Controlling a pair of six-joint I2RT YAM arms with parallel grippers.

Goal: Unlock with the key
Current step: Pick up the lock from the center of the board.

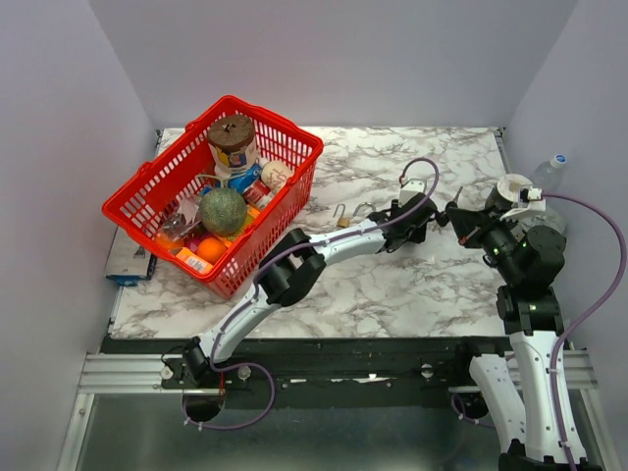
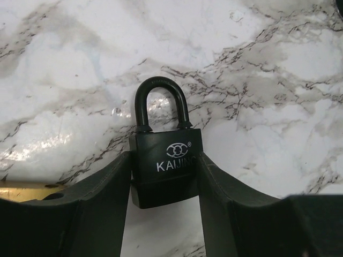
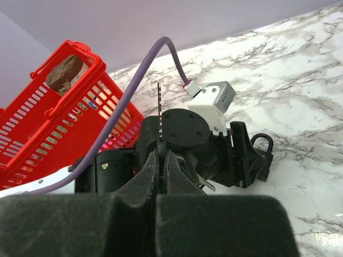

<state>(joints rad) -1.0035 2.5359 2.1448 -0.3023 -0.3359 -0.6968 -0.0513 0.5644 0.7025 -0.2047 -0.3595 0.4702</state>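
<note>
- The lock (image 2: 166, 160) is right of the table's (image 1: 392, 285) centre. Its shackle points away from the left gripper (image 2: 165, 166), whose 2 fingers (image 2: 107, 187) are part open at both flanks of its body. I cannot tell whether it rests on the marble or hangs just above it.
- The fingers would close on only the lower part of the body, so a push from the key could pivot the lock or squeeze it out.
- The right gripper (image 3: 161, 156) has its fingers together on the key (image 3: 159, 112), which stands upright and edge-on just beside the left wrist. The pinch is thin, and a sideways load at the keyhole could twist the key in the pads.
- No keyhole shows (likely in the bottom face, which points back between the left fingers). The key may have no clear way in until the lock is turned, and the 2 grippers are close enough to knock together during that move.
- A brass lock (image 1: 343, 219) lies near the left arm, toward the table's centre, where a sweep of the arm could shove it.
- The table is glossy marble-pattern, hard and likely slick. A dropped key would probably skid, perhaps off the right edge.
- Plain pale walls (image 1: 343, 59) close in on 3 sides.
- A full red basket (image 1: 294, 191) sits at the far-left corner, well apart from the work, and a bottle (image 1: 554, 167) stands beyond the right edge.
</note>
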